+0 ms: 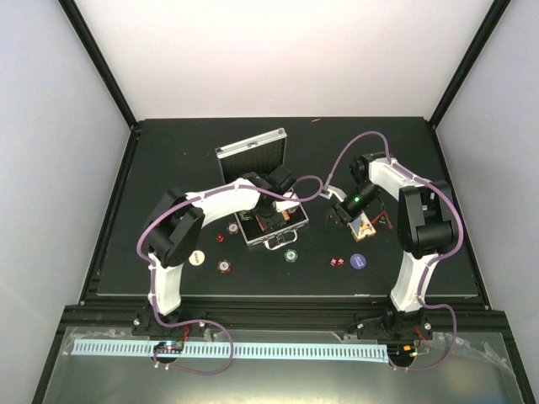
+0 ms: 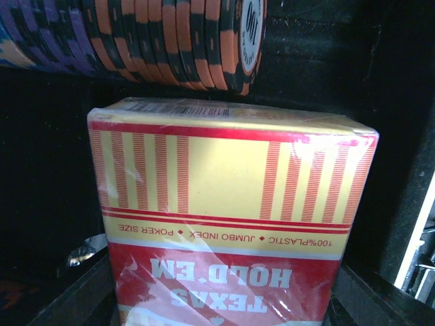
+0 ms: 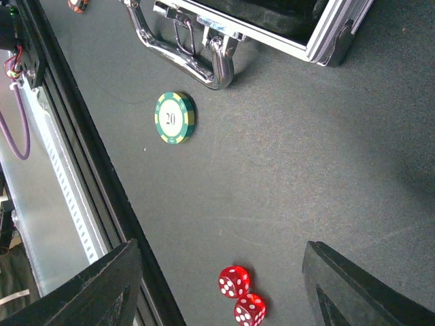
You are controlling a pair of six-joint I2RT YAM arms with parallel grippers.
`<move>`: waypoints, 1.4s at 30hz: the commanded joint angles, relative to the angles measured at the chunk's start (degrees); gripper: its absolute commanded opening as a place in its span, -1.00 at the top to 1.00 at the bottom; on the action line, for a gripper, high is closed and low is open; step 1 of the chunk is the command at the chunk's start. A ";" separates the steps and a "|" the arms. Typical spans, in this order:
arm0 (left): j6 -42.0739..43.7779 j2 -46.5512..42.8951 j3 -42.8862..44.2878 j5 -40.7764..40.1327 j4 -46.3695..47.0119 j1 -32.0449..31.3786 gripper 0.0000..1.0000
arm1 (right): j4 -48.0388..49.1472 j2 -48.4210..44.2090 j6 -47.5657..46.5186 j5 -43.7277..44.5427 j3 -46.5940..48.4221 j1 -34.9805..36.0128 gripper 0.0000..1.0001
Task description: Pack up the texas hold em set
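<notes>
The silver briefcase [image 1: 274, 236] lies open mid-table with its lid [image 1: 253, 154] raised. My left gripper [image 1: 274, 220] reaches down into it. In the left wrist view a yellow and red card deck [image 2: 231, 183] marked TEXAS HOLD'EM fills the space between my fingers [image 2: 75, 295], which press on both its sides. It sits beside a row of orange and purple chips [image 2: 170, 41]. My right gripper [image 3: 228, 285] hangs open above two red dice [image 3: 241, 295]. A green chip [image 3: 175, 117] lies near the case handle [image 3: 183, 51].
Loose on the mat lie a cream chip [image 1: 196, 257], maroon chips [image 1: 225, 265], a green chip [image 1: 291, 255], a purple chip [image 1: 358, 260] and the dice [image 1: 337, 262]. A small yellow-orange box [image 1: 365, 225] lies under the right wrist. The table's front rail [image 3: 61, 176] runs close by.
</notes>
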 commanded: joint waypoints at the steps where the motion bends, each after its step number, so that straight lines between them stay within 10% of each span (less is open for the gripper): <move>1: 0.59 -0.48 -1.75 -0.09 -0.73 -0.28 -0.33 | 1.02 0.22 0.02 -1.19 -0.51 -0.20 -0.36; 16: -2.75 -1.38 2.74 0.77 -3.20 -0.39 -0.69 | -1.21 -1.06 -0.66 0.24 2.30 -0.81 -0.37; 27: -9.24 -13.89 -1.45 3.00 -8.42 -0.29 -0.76 | 5.79 -4.87 6.93 19.48 5.98 -2.08 -0.39; 42: -24.08 -2.75 6.05 -11.80 -8.78 3.80 -0.04 | 10.05 -6.10 10.93 29.63 1.07 -2.17 -0.49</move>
